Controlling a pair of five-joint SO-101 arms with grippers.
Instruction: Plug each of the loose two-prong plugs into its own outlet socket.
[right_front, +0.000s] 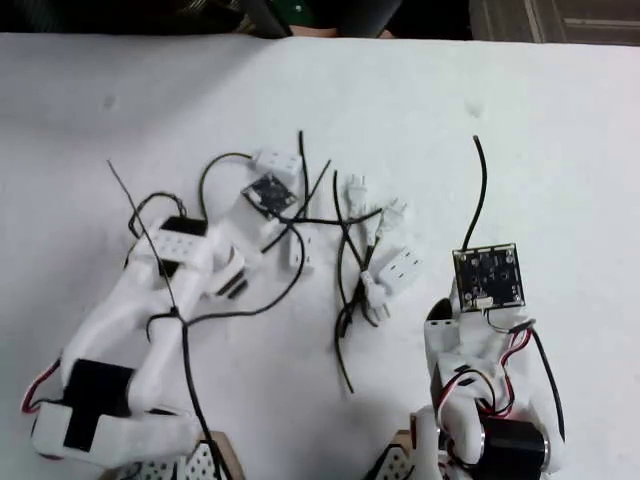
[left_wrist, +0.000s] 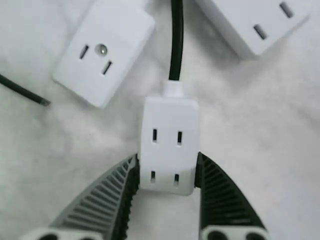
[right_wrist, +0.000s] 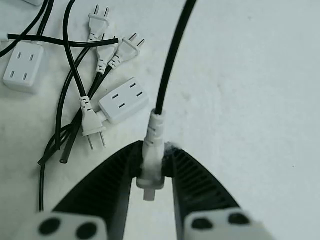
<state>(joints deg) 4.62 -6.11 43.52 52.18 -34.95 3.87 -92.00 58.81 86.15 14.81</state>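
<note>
This is looking like a robotics lab or tinkerer's workshop. A left arm (right_front: 150, 330) and a right arm (right_front: 470, 395) of white printed plastic are sitting at a white cloth-covered worktop (right_front: 400, 100). The right arm is carrying a bare camera board (right_front: 487, 275), with red and black wiring (right_front: 505, 362) hanging exposed. Loose sockets (right_front: 400, 268), plugs (right_front: 355, 188) and cut black cords (right_front: 345, 300) are lying scattered between them.

Both arms log as white printed shells with black motor blocks: left arm (right_front: 140, 340), right arm (right_front: 462, 385). The right arm carries red and black wires (right_front: 512, 348) and a dark square camera board (right_front: 488, 275). Left claw (left_wrist: 166, 167) and right claw (right_wrist: 152, 157) have dark ribbed fingers on white bases with dark screw holes.
</note>
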